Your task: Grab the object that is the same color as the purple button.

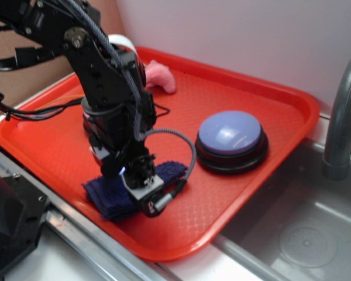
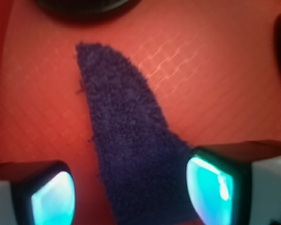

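- A red plastic tray [image 1: 251,93] with a fine waffle texture carries everything; it sits beside a grey metal sink [image 1: 304,234] with a grey faucet pipe [image 1: 342,111] rising at the right.
- The small dark purple-blue terry cloth rag [image 1: 114,196] lies flat near the tray's front edge, toward its front-left corner, one fuzzy end reaching out toward the tray's middle.
- In the wrist view the rag [image 2: 131,154] runs as a long tapered strip from between the fingers up toward the far side, its frayed edges plain against the red surface.
- The black robot gripper [image 1: 141,178] is lowered right over the rag, with the arm angling down from the upper left.
- The jaws stand apart: the wrist view shows the gripper [image 2: 131,194] with its two fingers on either side of the cloth, the left one on bare tray just beside the rag, the right one at or over the rag's edge. Nothing is pinched between them.
- Both fingertips [image 2: 208,185] show glowing teal pads.
- The large round lavender-blue domed push button [image 1: 231,140] on a black base sits on the tray's right half, well apart from the rag.
- A small pink plush toy [image 1: 159,76] lies near the tray's back edge, partly hidden behind the arm.
- A thin grey cable [image 1: 184,146] loops from the gripper's side.
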Tool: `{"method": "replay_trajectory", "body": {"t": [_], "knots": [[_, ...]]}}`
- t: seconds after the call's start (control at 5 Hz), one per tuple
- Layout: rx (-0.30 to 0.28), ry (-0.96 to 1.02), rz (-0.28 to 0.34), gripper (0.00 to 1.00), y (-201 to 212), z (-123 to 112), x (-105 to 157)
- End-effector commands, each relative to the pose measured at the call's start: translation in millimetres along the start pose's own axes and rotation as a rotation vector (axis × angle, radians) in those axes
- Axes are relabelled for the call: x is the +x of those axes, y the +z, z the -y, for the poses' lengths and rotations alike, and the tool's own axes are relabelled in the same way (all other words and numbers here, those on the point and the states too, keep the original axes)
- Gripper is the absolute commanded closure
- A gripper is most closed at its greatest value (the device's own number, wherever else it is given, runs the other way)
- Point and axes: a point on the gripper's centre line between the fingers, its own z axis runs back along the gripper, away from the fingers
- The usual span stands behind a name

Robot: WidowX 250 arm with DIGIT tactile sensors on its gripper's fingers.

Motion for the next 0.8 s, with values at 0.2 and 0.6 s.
{"method": "replay_trajectory", "body": {"t": [0.2, 0.6], "knots": [[0.006, -0.003, -0.024, 0.00, -26, 6, -7], [-0.006, 0.044, -0.021, 1.00, -26, -6, 2]]}}
